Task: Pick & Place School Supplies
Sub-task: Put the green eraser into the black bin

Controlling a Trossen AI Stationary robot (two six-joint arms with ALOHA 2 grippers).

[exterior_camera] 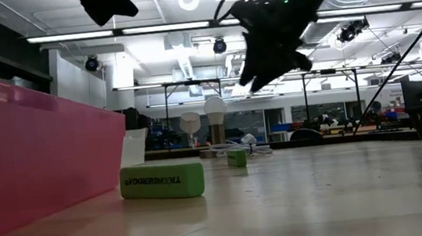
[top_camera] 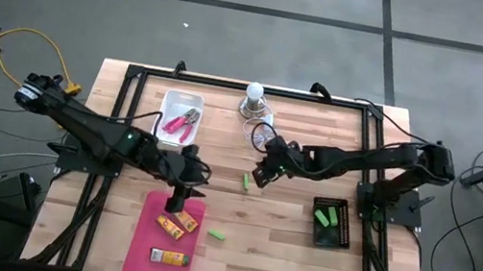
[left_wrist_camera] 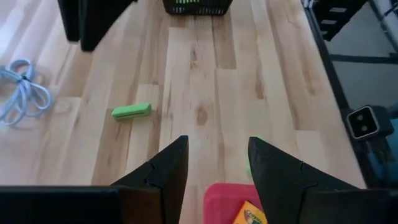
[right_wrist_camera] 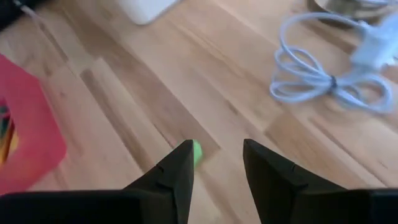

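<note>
Three orange-yellow oblong pieces (top_camera: pixel 179 223) (top_camera: pixel 170 257) lie in the pink tray (top_camera: pixel 148 237). My left gripper (top_camera: pixel 177 205) hovers open over the tray's far end, nothing between its fingers (left_wrist_camera: pixel 217 142). One green stick (top_camera: pixel 246 182) lies flat on the table mid-way, another (top_camera: pixel 217 235) beside the pink tray. My right gripper (top_camera: pixel 259 177) hangs open just right of the first stick, which shows past its fingertips (right_wrist_camera: pixel 197 152); it stays above the table. Pink-handled pliers (top_camera: pixel 183 124) lie in a white tray (top_camera: pixel 169 103).
A black basket (top_camera: pixel 331 226) holding more green sticks stands at the right. A white bulb (top_camera: pixel 254 92) with a coiled cord (right_wrist_camera: pixel 323 78) sits at the far middle. Bare wood lies between the pink tray and the basket.
</note>
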